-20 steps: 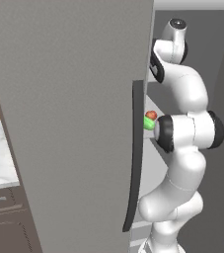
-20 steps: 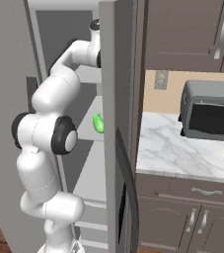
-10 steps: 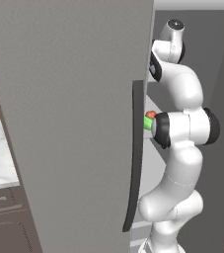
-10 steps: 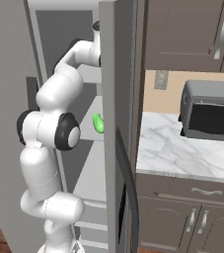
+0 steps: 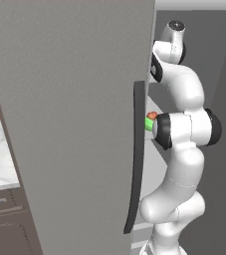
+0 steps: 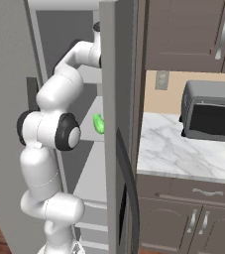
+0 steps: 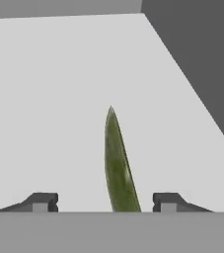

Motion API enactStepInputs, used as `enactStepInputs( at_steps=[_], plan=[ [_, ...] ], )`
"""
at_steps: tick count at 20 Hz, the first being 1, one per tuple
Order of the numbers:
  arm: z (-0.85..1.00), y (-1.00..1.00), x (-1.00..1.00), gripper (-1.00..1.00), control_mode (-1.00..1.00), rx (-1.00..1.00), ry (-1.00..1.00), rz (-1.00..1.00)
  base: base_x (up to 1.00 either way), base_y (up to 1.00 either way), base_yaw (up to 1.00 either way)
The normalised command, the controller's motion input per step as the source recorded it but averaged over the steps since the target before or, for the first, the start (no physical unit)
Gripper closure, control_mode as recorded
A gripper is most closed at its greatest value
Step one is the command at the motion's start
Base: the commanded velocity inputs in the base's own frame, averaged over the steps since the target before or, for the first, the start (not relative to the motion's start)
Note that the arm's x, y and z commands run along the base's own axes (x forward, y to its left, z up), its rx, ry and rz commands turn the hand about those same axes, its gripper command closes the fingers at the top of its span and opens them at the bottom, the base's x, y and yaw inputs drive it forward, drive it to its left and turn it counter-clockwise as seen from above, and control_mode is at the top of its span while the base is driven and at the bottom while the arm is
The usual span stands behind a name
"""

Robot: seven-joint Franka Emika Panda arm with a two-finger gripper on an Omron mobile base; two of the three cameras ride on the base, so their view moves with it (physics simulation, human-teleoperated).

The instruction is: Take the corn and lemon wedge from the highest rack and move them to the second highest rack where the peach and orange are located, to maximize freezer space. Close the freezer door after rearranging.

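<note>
- The white robot arm (image 5: 181, 149) reaches up and into the open freezer (image 6: 79, 39).
- In the hand view, the hand (image 7: 103, 202) is wide open. Its 2 dark fingertips (image 7: 43, 201) sit far apart at the bottom of the picture.
- Between the fingertips lies the corn (image 7: 117, 165). It looks like a long, thin, green leaf shape with a pointy tip. It points away from the hand.
- The corn rests on a flat white rack (image 7: 49, 99). The fingertips are on each side of the corn and do not touch it.
- A dark grey freezer wall (image 7: 202, 64) runs along the right side of the rack in the hand view.
- In the left base view, a big grey freezer door (image 5: 69, 114) stands open in front. A dark curved handle (image 5: 136, 159) runs down its edge.
- Just behind that handle, a small green and red thing (image 5: 150, 120) peeks out next to the arm. It is too small to tell what it is.
- In the right base view, a small green thing (image 6: 99, 124) sits inside the freezer, beside the arm's dark joint. I cannot tell what it is.
- To the right of the freezer there is a marble surface (image 6: 173, 154). A dark toaster oven (image 6: 210, 111) stands on it.
- Brown cabinets (image 6: 183, 34) hang above the surface, and more brown cabinets with silver handles are below it.
</note>
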Motion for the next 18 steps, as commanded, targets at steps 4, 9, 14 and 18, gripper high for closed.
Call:
enactStepInputs(
  at_steps=[4, 9, 14, 18],
  plan=[
    [-0.39, 0.00, 0.08, 1.00, -1.00, 0.00, 0.00, 0.00, 0.00, 0.00, 0.00],
    [-0.06, 0.00, 0.01, 1.00, -1.00, 0.00, 0.00, 0.00, 0.00, 0.00, 0.00],
    [0.00, -0.07, -0.02, 1.00, -1.00, 0.01, 0.00, 0.00, 0.00, 0.00, 0.00],
    [0.19, 0.00, -0.69, 1.00, -1.00, 0.00, -0.09, 0.05, 0.00, 0.00, 0.00]
  ],
)
